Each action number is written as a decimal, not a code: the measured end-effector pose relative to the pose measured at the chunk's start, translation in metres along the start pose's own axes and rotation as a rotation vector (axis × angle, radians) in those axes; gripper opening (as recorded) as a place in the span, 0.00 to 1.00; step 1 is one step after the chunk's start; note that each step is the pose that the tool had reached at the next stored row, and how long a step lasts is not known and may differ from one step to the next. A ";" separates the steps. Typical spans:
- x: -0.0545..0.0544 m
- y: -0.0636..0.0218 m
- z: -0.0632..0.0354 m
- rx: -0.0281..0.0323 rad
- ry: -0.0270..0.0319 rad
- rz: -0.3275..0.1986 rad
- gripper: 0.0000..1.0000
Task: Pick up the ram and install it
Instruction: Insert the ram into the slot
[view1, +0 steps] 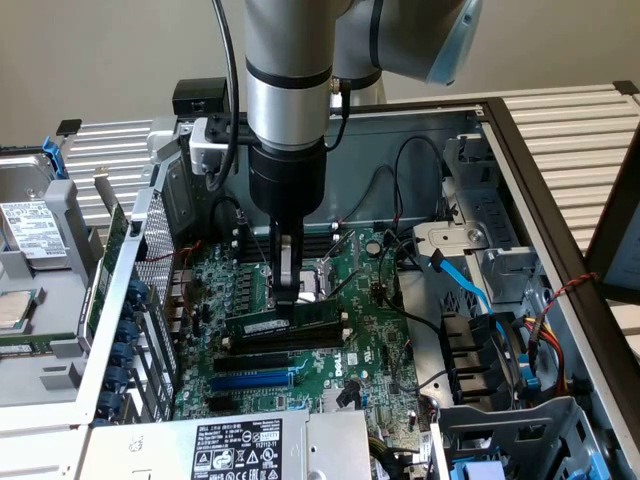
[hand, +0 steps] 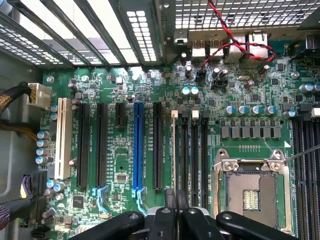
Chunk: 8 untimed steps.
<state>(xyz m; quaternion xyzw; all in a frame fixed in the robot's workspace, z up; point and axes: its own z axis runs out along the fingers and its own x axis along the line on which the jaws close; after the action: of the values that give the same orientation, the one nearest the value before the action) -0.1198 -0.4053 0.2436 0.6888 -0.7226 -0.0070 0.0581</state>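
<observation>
Tool (view1: 288, 292) fingers point straight down inside the open computer case (view1: 520, 160), drawn close together and pinching the top edge of the ram (view1: 310, 322). The ram stands on edge, long and green, in a narrow slot on the motherboard (view1: 375, 330), just ahead of the black card slots (view1: 260, 358) and the blue slot (view1: 250, 380) in the exterior view. Its white sticker carries print too fine for me to read. From the wrist view the tool (hand: 176, 202) straddles the ram (hand: 173, 150), seen edge-on as a thin pale line in the end slot of the row of memory slots, between a long black card slot and its empty neighbours. The blue slot (hand: 138, 145) and a white slot (hand: 63, 137) lie further along, and white lettering runs beside the slots, too small to make out. The silver-framed processor socket (hand: 252, 192) sits near the memory slots. Twisted red and black wires (hand: 235, 45) loop over the rear ports. A white power supply label (view1: 235, 447) shows rows of certification marks and tiny text, and the drive label (view1: 30, 228) at the exterior view's left is just as illegible.
</observation>
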 end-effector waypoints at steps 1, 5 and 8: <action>0.000 0.0000 -0.0003 -0.0009 0.0000 0.000 0.12; 0.000 0.0001 -0.0016 -0.0033 0.0002 0.000 0.12; 0.000 0.0002 -0.0031 -0.0062 0.0003 0.000 0.12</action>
<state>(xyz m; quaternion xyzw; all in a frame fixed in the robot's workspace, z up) -0.1198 -0.4053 0.2467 0.6888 -0.7224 -0.0092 0.0604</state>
